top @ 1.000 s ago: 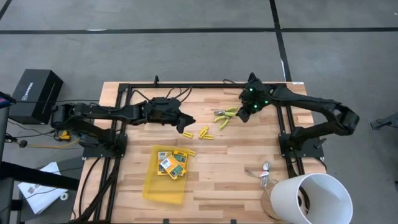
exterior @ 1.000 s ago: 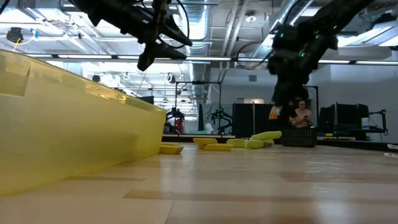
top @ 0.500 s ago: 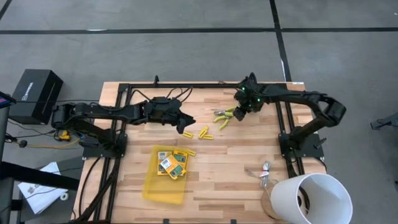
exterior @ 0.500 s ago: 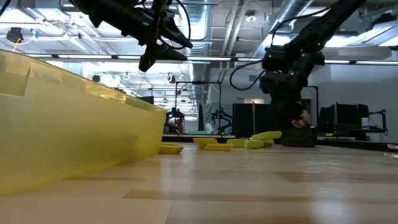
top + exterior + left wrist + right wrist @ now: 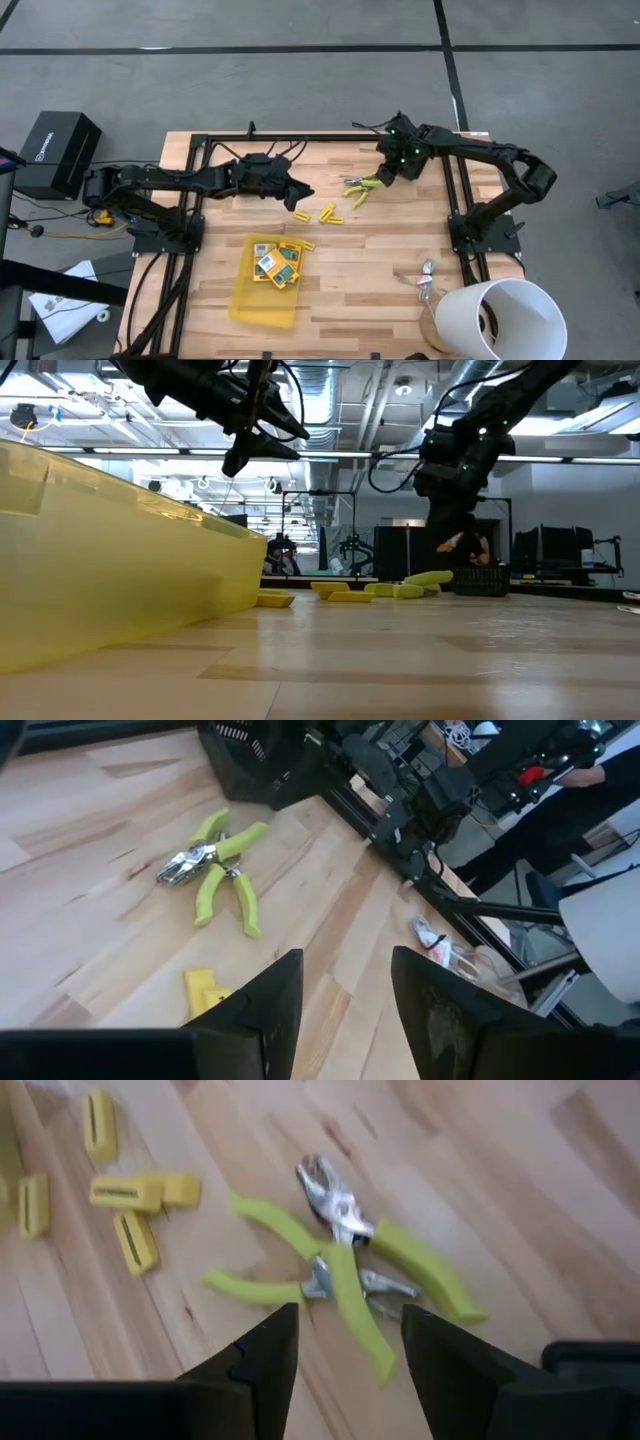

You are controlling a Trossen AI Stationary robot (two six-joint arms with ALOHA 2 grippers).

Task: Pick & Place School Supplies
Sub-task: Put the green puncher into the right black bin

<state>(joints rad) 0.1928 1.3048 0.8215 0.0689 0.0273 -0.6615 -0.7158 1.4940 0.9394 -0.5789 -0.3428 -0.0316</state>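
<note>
My left end effector (image 5: 303, 196) hangs above the tabletop (image 5: 380, 255) beside the sticks (image 5: 326, 213), fingers parted with a moderate gap and nothing between them, as the left wrist view shows. It waits; I leave it there.

Going rightward, the tray (image 5: 262, 300) lies near the front edge with the printed boxes (image 5: 277, 263) in its far end. One stick (image 5: 309, 245) lies just beside the tray's corner; the others are clustered between the two arms.

The step in hand, I judge, is a pick of the cutters (image 5: 360, 189), two yellow-green-handled tools lying crossed, touching each other. My right end effector (image 5: 386, 176) is right over them, fingers partly open and empty in the right wrist view. To do this well I would come straight down over a single handle (image 5: 262, 1291) away from the crossing, so the fingers close on one tool and do not drag the second along. The handles are thin and flat on the wood, so the fingertips must nearly reach the surface before closing.

The surface is pale wooden planks in a black frame. Metal clips (image 5: 424, 276) and a white bucket (image 5: 502, 318) sit at the right front corner. The floor is grey with dark tape lines; the low view shows ceiling ducting and distant equipment.
</note>
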